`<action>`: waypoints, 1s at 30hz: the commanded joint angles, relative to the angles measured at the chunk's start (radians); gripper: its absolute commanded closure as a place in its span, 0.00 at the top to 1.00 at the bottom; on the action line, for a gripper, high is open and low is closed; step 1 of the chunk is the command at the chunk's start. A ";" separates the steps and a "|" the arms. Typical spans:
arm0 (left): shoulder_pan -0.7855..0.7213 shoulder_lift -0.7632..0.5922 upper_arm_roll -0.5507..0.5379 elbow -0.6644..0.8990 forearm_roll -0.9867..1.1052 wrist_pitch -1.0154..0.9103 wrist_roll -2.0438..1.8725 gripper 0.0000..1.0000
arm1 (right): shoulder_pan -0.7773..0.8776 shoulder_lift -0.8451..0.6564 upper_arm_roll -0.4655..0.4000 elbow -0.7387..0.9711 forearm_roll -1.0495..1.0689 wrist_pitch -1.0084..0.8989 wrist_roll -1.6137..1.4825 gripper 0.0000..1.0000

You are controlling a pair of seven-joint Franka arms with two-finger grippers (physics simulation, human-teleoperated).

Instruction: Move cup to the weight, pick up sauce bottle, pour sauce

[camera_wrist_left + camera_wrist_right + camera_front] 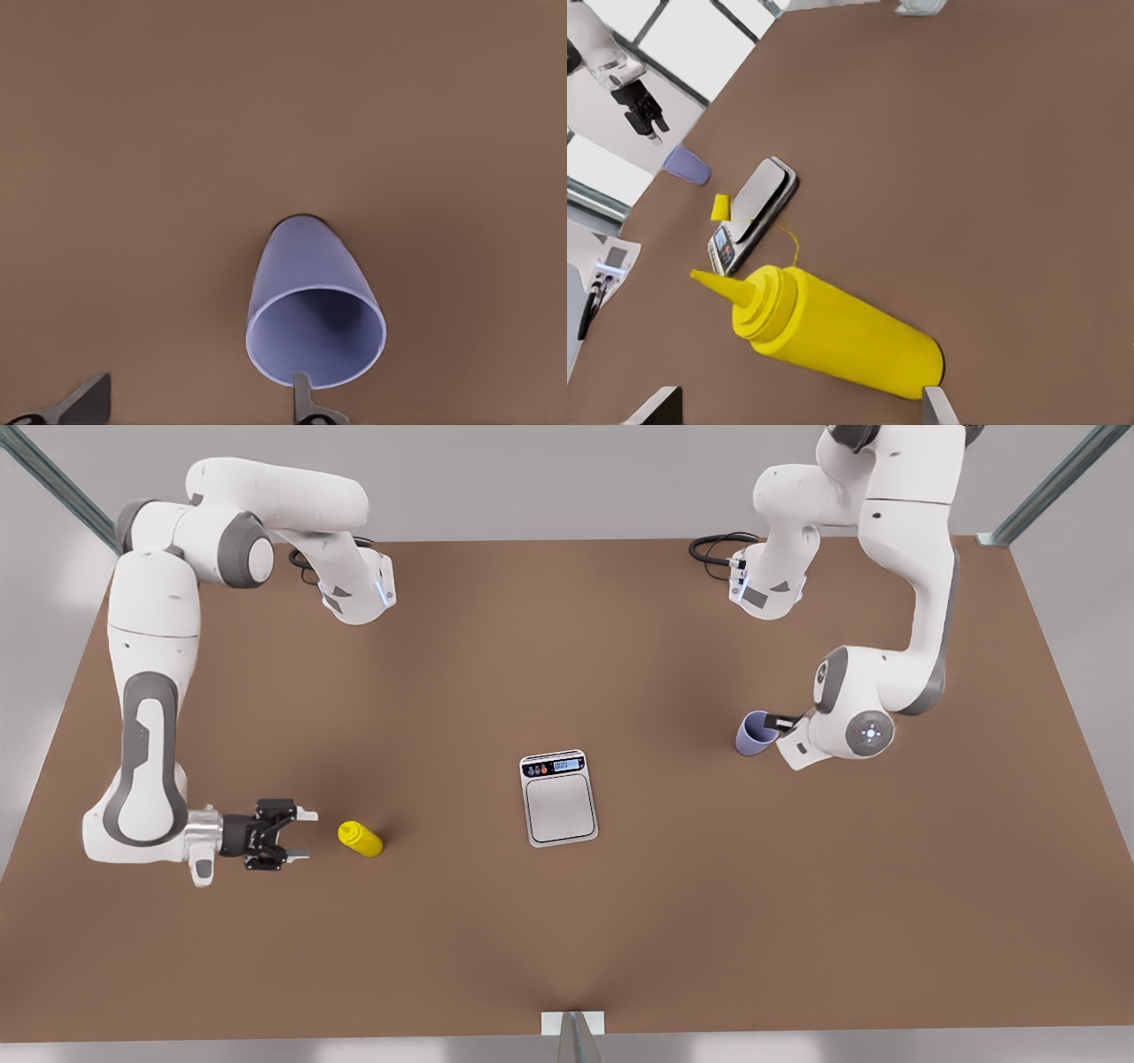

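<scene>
Cup (755, 733) stands on the desk (567, 921), well apart from the weight (559, 798); the left claw (783, 724) sits spread at its rim, one finger (303, 394) touching. Right claw (301, 834) waits spread beside the sauce bottle (361, 839).

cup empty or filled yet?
Empty: the left wrist view looks straight into the cup, showing bare lavender wall and floor, no sauce.

Matt brown tabletop (620, 921), smooth plastic-looking lavender cup (310, 301), glossy yellow plastic sauce bottle (842, 336), brushed silver-grey weight (559, 806) platform.
</scene>
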 commanded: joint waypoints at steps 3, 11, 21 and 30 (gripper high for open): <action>-0.004 0.027 0.000 -0.026 -0.001 0.086 0.020 1.00 | -0.009 0.060 0.000 0.001 0.148 0.066 -1.245 1.00; -0.004 0.096 0.000 -0.026 -0.004 0.111 0.019 0.50 | -0.030 0.089 0.003 0.002 0.178 -0.002 -1.371 1.00; -0.016 0.058 -0.002 0.009 -0.091 0.109 0.016 0.21 | -0.033 0.144 0.004 -0.011 0.240 -0.120 -1.372 1.00; -0.258 0.337 -0.035 0.751 -0.051 -0.147 -0.673 0.21 | -0.029 0.167 0.037 -0.010 0.263 -0.131 -1.345 1.00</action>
